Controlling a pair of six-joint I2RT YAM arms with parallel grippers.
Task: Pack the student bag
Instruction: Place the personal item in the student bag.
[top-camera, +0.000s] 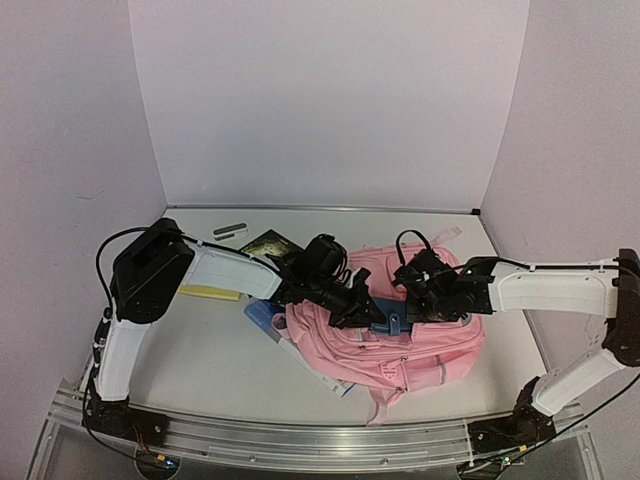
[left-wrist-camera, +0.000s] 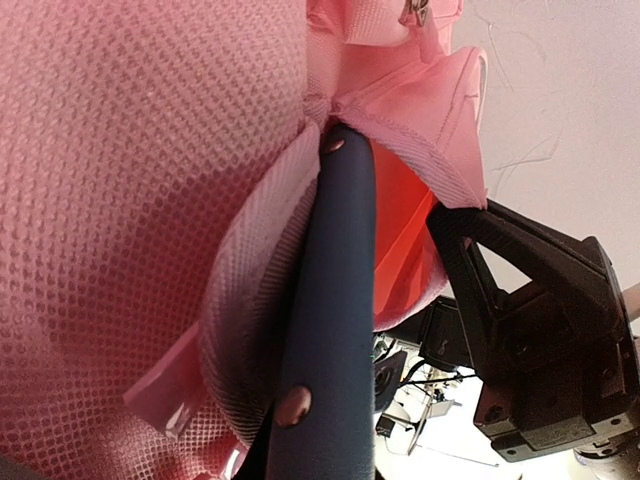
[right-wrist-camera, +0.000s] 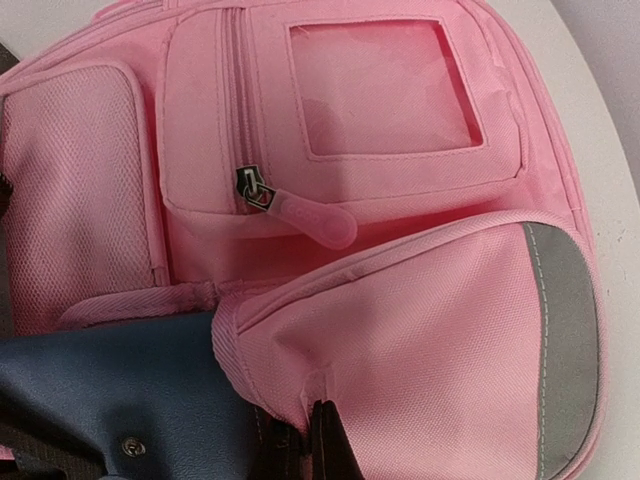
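While looking from above, find left claw (top-camera: 365, 312) pressed together over bag (top-camera: 440, 350), its left part; pinched thing hidden. Find right claw (top-camera: 415, 300) pressed together too, by a pocket (right-wrist-camera: 420, 350) edge. Between them, spot blue thing (top-camera: 392, 322) poking into bag. Look on table (top-camera: 200, 370), toward right, for bag. Left of it, spot yellow pad (top-camera: 208, 292).

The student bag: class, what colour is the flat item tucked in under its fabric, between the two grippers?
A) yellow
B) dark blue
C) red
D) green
B: in the right wrist view a dark blue flat item runs under the edge of a front pocket of the pink student bag, and the left wrist view shows the same blue between pink layers.
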